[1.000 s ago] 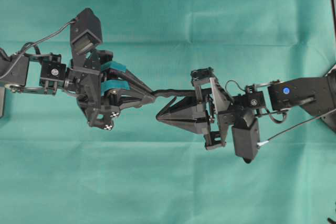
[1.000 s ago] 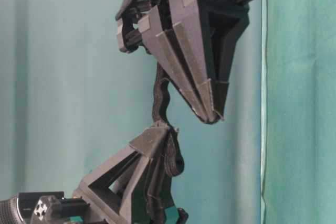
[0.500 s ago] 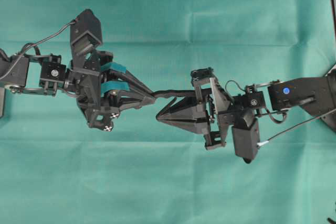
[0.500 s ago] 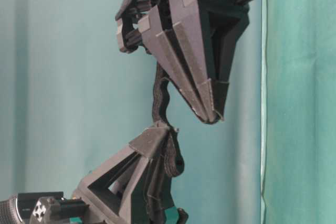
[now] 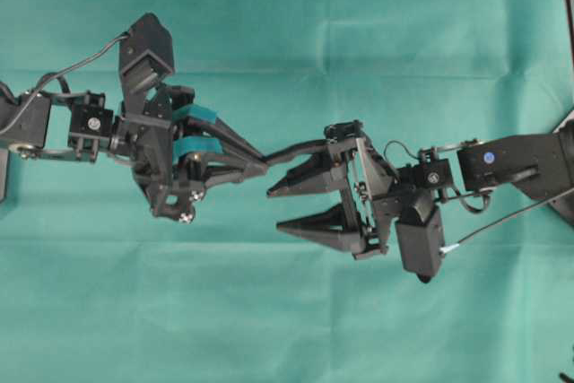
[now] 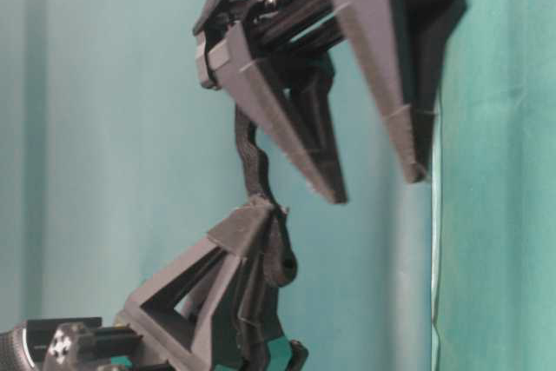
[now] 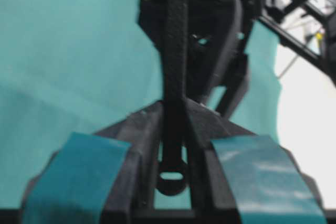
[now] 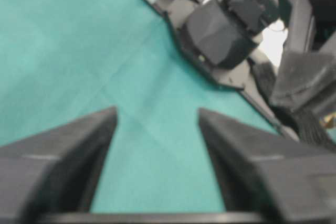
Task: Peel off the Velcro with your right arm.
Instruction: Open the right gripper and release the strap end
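Two black arms meet tip to tip above a green cloth (image 5: 287,329). The left gripper (image 5: 260,166), with teal tape patches on its fingers (image 7: 79,177), is pressed together, pinching one end of the Velcro (image 5: 291,150). From that grip the strip runs toward the right arm (image 5: 511,163) and passes alongside the upper finger of the right gripper (image 5: 272,210) to its base. The right gripper's two pointed fingers are spread apart, with bare cloth showing between them and nothing held there.
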Motion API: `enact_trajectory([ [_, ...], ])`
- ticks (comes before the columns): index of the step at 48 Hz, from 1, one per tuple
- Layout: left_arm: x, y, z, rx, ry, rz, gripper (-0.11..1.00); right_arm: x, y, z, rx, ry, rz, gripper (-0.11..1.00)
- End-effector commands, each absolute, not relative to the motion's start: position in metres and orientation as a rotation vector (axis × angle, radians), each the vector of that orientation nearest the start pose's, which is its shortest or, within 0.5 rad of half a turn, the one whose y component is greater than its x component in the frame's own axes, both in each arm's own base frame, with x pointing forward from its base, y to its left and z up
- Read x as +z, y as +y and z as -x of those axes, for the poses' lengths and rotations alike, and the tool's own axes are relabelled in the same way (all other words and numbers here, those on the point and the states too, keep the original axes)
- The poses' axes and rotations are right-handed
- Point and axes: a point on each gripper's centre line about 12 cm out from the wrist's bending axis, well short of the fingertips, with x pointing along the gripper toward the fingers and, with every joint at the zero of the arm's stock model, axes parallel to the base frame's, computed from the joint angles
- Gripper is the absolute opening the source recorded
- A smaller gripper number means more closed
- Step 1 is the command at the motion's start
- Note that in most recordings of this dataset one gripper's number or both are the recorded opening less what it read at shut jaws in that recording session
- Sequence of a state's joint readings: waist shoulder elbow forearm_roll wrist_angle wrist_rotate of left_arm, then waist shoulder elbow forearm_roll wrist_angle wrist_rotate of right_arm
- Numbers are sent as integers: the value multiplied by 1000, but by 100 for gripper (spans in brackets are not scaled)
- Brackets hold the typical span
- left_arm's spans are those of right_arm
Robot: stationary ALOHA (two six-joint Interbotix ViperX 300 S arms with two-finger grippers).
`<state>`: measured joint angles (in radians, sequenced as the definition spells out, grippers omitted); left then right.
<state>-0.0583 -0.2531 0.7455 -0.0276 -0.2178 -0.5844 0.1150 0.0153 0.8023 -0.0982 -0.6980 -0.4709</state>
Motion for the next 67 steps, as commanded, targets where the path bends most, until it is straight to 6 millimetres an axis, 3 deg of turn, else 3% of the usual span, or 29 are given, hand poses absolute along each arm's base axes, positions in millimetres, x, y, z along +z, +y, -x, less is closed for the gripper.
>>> enact_trajectory([
  [1, 269, -19, -361, 26, 245, 602, 10, 209, 54, -383, 200, 22, 550, 42],
  [39, 267, -19, -357, 27, 249, 602, 10, 220, 48, -338, 189, 5, 537, 44],
  [45, 267, -19, -357, 27, 248, 602, 0, 220, 48, -333, 190, 5, 536, 44],
  [67, 264, -19, -354, 29, 254, 600, 0, 220, 47, -324, 189, 8, 532, 44],
])
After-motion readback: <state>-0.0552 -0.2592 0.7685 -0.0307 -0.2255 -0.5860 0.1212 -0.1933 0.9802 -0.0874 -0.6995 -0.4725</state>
